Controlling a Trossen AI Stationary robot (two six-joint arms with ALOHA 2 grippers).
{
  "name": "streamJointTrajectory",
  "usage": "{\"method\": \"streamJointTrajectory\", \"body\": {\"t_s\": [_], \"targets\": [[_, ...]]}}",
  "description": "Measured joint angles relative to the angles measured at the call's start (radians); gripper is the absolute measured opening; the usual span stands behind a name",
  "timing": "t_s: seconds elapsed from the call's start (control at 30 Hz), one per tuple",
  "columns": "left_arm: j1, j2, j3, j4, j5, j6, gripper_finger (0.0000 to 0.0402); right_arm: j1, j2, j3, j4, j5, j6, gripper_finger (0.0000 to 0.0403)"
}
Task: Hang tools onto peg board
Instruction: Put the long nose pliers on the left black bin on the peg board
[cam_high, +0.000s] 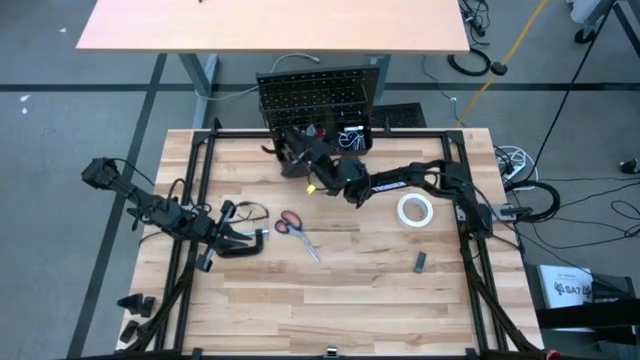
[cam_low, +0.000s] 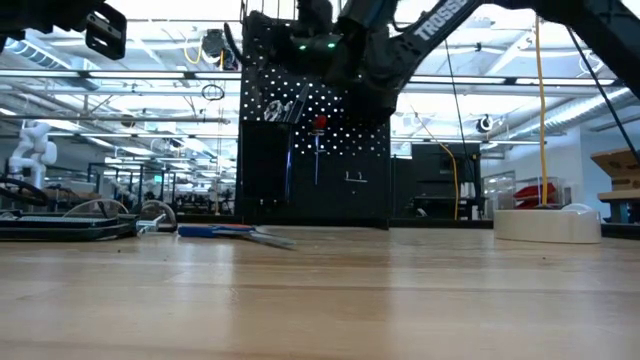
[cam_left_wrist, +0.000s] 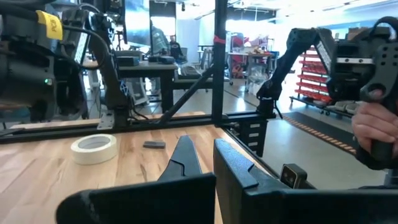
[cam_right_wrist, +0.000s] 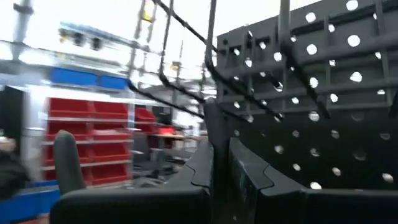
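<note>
Two arms share the desk (cam_high: 340, 300), with different work. The right pincer (cam_high: 318, 158) is at twelve o'clock, up against the peg board (cam_high: 315, 95), its fingers closed on a thin dark tool, probably to bring it to a hook; which tool it is I cannot tell. The left pincer (cam_high: 243, 240) rests at nine o'clock, closed and empty, waiting. The red-handled scissors (cam_high: 292, 225) lie near the centre and the white tape roll (cam_high: 414, 210) at three o'clock, both not yet hung.
</note>
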Motion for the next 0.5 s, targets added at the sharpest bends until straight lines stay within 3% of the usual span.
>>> {"method": "streamJointTrajectory", "body": {"t_s": [0.27, 0.5], "targets": [[0.000, 0.000, 0.000, -0.021, -0.002, -0.008, 0.0000, 0.027, 0.150, 0.200, 0.007, 0.135, -0.136, 0.0015], [0.000, 0.000, 0.000, -0.065, 0.012, -0.033, 0.0000, 0.029, 0.206, 0.267, 0.040, 0.209, -0.166, 0.0015]]}}
